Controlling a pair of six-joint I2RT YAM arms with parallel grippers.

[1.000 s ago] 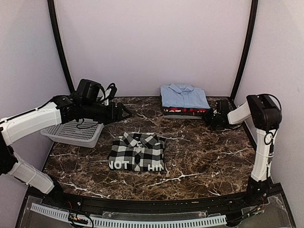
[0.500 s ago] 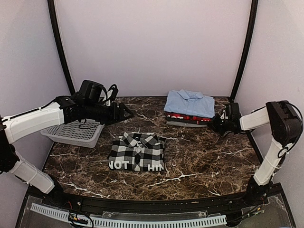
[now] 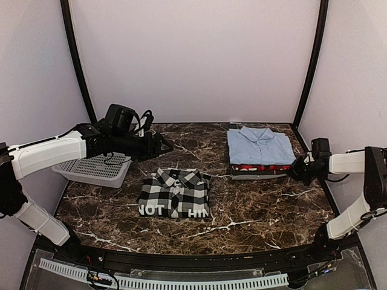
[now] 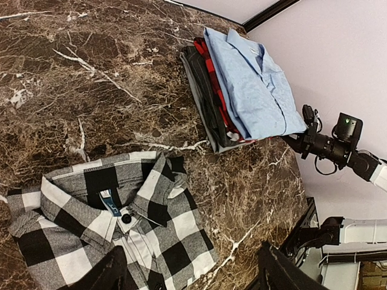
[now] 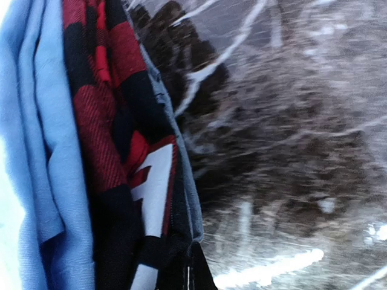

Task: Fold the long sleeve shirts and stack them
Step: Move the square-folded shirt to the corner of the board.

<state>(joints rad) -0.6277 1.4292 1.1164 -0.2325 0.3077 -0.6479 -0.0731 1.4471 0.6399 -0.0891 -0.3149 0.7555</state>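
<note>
The left arm (image 3: 48, 154) comes up from the near left and stretches level toward the right across the far left side. The left gripper (image 3: 164, 145) points right with its jaws standing wide apart. The right arm (image 3: 351, 163) rises from the near right, bends at the right edge and runs low toward the left, where the right gripper (image 3: 297, 171) is pinched tight on the near right corner of the shirt stack (image 3: 260, 148).

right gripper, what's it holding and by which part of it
The right gripper is shut on the stack of folded cloth shirts, light blue on top, pinching its lower layers at the near right corner. The open left gripper holds nothing.
</note>
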